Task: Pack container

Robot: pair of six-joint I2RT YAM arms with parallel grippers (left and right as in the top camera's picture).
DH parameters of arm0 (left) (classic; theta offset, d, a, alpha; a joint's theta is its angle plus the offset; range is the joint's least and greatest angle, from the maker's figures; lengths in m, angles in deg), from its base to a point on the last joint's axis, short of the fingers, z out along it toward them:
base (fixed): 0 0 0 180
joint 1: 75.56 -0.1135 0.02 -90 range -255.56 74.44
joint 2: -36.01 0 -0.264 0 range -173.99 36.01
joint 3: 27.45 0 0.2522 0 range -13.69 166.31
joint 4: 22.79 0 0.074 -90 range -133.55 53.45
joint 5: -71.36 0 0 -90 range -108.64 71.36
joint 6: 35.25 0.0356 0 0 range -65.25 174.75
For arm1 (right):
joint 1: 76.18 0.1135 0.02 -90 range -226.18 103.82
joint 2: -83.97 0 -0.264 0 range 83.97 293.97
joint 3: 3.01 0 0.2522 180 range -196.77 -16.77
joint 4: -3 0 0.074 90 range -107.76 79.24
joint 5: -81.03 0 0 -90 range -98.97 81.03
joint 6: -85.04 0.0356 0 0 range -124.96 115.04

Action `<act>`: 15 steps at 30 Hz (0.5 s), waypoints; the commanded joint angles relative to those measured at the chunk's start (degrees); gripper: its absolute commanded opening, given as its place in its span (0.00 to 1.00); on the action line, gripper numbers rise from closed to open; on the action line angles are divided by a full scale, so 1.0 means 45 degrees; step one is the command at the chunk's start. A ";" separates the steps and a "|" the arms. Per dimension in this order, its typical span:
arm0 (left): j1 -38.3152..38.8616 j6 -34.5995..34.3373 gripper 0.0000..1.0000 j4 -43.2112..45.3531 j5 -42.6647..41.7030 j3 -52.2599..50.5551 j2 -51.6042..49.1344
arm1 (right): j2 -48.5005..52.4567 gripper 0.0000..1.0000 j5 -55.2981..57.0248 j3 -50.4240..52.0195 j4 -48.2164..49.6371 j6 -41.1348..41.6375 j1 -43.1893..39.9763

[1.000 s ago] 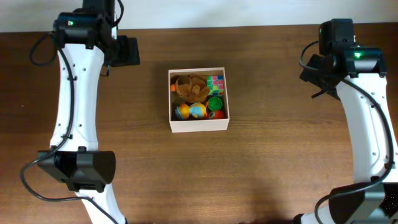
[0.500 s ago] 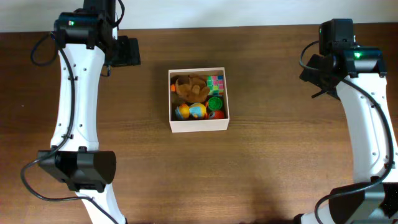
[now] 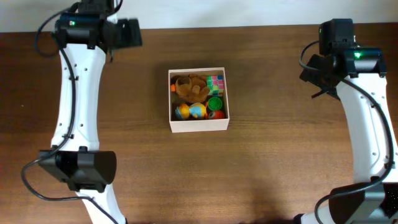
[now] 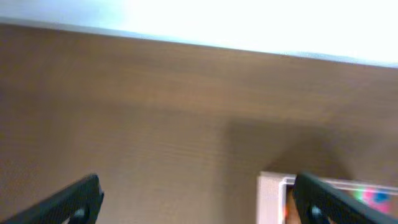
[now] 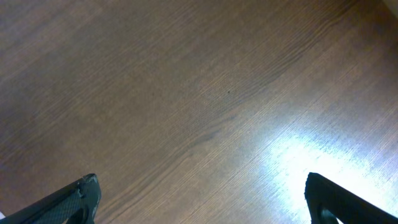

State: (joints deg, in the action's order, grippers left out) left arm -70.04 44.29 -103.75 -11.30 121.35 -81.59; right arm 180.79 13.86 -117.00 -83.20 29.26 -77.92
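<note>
Overhead view: two arms, one container, one wooden table (image 3: 280,155).

Count:
- One container (image 3: 199,125), square, shallow and white-walled, at mid-table, between the two arms and well apart from both.
- Five items made out inside it, and none lying loose on the table.

Container contents:
- Multicoloured cube (image 3: 215,82) in the far right corner.
- Green round piece (image 3: 214,102) just in front of the cube.
- Red piece (image 3: 217,114) in the near right corner, touching the green one.
- Orange-and-blue ball (image 3: 191,111) against the near wall, left of the red piece.
- Tan crumpled item (image 3: 189,88) fills the far left part. What it is cannot be told.
- The items sit packed close, below or level with the rim.

Fingers:
- Left gripper (image 4: 198,186): both dark fingers (image 4: 81,200) sit at opposite edges of the left wrist view, spread wide. Only bare table lies between them and nothing is held. The container's white corner shows blurred just inside the right-hand finger, not touching it.
- Right gripper (image 5: 200,183): fingers (image 5: 78,196) likewise spread wide over bare wood, with nothing held and nothing touched. It sits near the table's right side, far from the container.
</note>
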 commanded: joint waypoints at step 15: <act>0.1579 -0.0131 0.99 0.2885 -0.1059 0.0039 0.0282 | 0.0092 0.99 0.0024 -0.0015 0.0005 -0.0068 -0.0049</act>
State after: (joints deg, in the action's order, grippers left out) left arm -62.65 44.18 -89.54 -15.46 121.26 -81.59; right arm 180.79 13.86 -117.00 -83.18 29.24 -77.92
